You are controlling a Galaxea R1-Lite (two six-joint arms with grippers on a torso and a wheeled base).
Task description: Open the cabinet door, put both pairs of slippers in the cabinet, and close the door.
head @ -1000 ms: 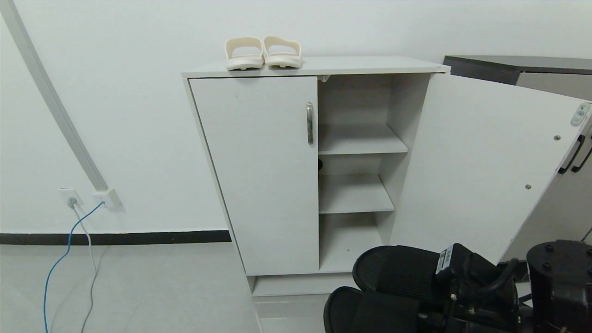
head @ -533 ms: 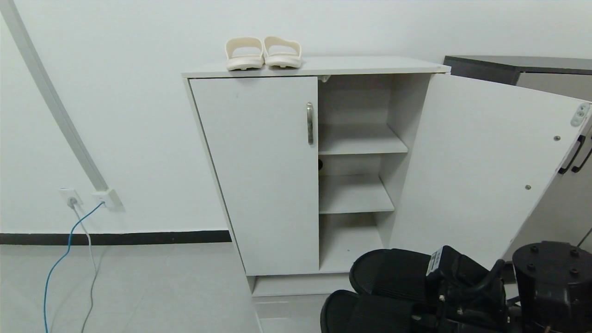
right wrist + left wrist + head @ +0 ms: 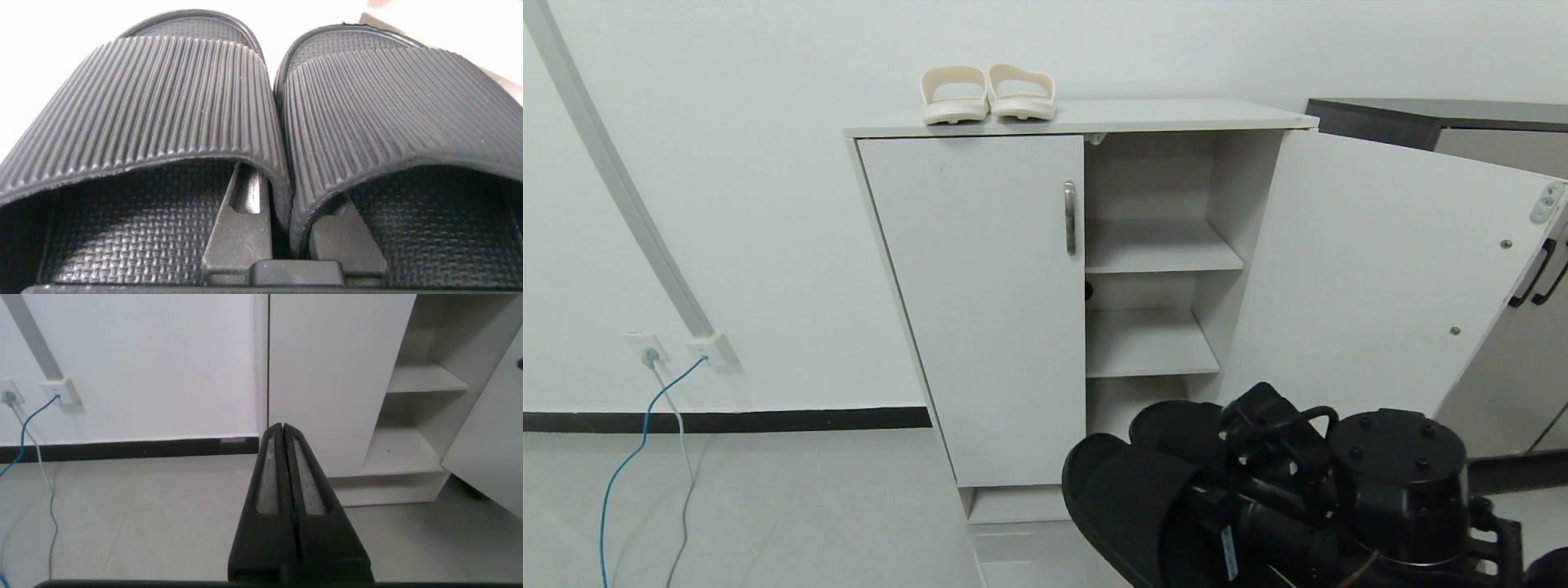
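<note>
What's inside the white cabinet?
Past the open right door, bare white shelves show. The black slippers in front hide part of the lowest one. The closed left door covers the other half, so nothing there can be seen.

Cream slippers (image 3: 1023, 104) side by side on the white cabinet top (image 3: 1176, 114), toward its left end.

We see a white cabinet (image 3: 1176, 114) with its left door (image 3: 972, 310) shut and its right door (image 3: 1372, 294) swung wide open, baring three shelves (image 3: 1156, 245). A pair of cream slippers (image 3: 988, 94) sits side by side on the cabinet's top, above the shut door. A pair of black slippers (image 3: 1127, 490) with ribbed straps hangs low before the cabinet's open half, their inner edges pinched together by the right hand (image 3: 286, 220).
</note>
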